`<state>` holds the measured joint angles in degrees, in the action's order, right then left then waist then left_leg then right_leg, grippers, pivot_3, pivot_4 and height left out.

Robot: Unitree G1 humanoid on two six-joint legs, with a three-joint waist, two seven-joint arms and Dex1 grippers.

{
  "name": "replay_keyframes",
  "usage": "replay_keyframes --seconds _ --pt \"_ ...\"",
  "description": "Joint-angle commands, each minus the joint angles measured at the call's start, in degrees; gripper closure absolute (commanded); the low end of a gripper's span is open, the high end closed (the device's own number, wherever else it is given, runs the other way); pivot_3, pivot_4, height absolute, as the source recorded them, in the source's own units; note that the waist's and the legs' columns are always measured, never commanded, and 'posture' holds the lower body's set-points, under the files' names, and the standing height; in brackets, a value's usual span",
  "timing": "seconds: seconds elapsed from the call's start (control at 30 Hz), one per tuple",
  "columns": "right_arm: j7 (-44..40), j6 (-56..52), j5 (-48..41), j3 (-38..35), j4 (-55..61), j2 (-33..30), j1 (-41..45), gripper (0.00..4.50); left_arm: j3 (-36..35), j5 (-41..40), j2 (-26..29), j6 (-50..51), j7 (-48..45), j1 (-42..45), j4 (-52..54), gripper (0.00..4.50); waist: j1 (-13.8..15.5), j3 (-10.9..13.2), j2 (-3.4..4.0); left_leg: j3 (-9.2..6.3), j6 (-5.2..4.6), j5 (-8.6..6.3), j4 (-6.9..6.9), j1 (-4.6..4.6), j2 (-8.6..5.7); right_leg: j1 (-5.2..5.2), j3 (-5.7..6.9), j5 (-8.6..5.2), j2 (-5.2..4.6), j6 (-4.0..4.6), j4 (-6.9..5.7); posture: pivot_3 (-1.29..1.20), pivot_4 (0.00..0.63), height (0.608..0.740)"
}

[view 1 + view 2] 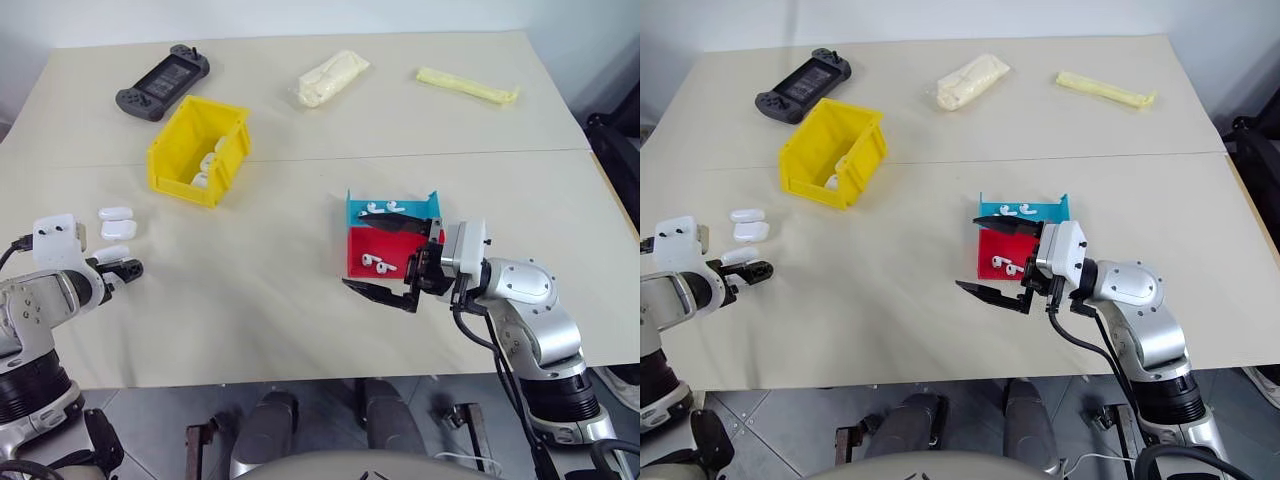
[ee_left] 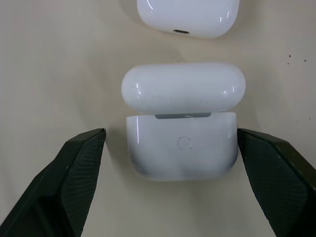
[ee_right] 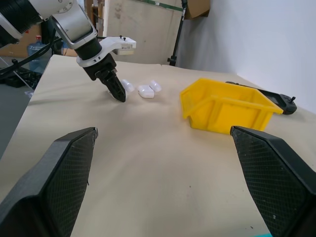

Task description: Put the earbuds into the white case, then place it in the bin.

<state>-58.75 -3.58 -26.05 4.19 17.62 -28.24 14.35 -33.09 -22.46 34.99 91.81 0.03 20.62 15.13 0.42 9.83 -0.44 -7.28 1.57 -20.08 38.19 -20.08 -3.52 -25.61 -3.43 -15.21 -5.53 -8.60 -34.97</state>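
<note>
On the counter (image 1: 300,270) a yellow bin (image 1: 198,150) holds white cases, and two more white cases (image 1: 115,228) lie beside the left pincer (image 1: 122,268). The right pincer (image 1: 395,262) hangs with its fingers spread before a red tray (image 1: 385,250) and a blue tray (image 1: 392,208), each with earbuds (image 1: 378,264).

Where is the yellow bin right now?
The yellow bin sits on the table's far left in the head views, just in front of the black game console, with white cases inside.

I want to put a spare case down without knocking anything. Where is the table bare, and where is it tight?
Bare: the wide stretch between the white cases and the red tray, and the near edge. Also the right side beyond the blue tray. Crowded: around the yellow bin, the black console, and by the left claw.
</note>
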Motion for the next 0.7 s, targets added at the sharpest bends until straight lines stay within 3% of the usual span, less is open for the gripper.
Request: replay_keyframes --seconds 0.03,0.37,0.47,0.57,0.7 --pt "0.5 1.5 0.1 0.2 1.1 0.8 -0.3 0.00 0.3 -1.6 -1.2 0.7 1.8 -0.6 -0.4 0.05 0.2 0.0 0.02 0.00 0.00 0.00 0.00 0.00 -0.01 0.00 0.00 0.00 0.00 0.00 0.00 0.00 0.150 0.740" --pt "0.5 2.7 0.7 0.6 -0.3 2.2 0.3 0.00 -0.4 -4.8 -3.9 0.7 6.5 -0.6 0.8 0.05 0.7 0.0 0.05 0.00 0.00 0.00 0.02 0.02 -0.01 0.00 -0.01 0.00 0.00 0.00 0.01 0.00 0.150 0.740" --pt "0.5 3.0 0.8 0.8 -0.7 2.6 0.7 0.00 -0.4 -6.0 -4.5 0.7 7.6 -1.3 1.3 0.60 0.8 0.0 0.06 0.01 0.01 0.00 0.02 0.02 -0.02 0.00 -0.01 0.00 0.00 0.00 0.01 0.00 0.150 0.740" --pt "0.5 3.1 0.9 0.9 -0.8 2.9 0.8 0.00 -0.7 -6.9 -4.1 0.7 8.4 -1.9 1.4 1.55 0.7 0.0 0.08 0.01 0.01 0.00 0.02 0.03 -0.02 0.00 -0.02 0.00 0.01 0.00 0.00 0.00 0.150 0.740" --pt "0.4 3.4 1.0 1.2 -1.1 3.2 0.9 0.00 -1.8 -7.8 -4.4 0.7 9.5 -2.1 1.9 1.73 0.6 -0.1 0.10 0.01 0.01 0.00 0.00 0.04 -0.01 0.00 -0.02 0.00 0.02 0.00 0.00 0.00 0.150 0.740"
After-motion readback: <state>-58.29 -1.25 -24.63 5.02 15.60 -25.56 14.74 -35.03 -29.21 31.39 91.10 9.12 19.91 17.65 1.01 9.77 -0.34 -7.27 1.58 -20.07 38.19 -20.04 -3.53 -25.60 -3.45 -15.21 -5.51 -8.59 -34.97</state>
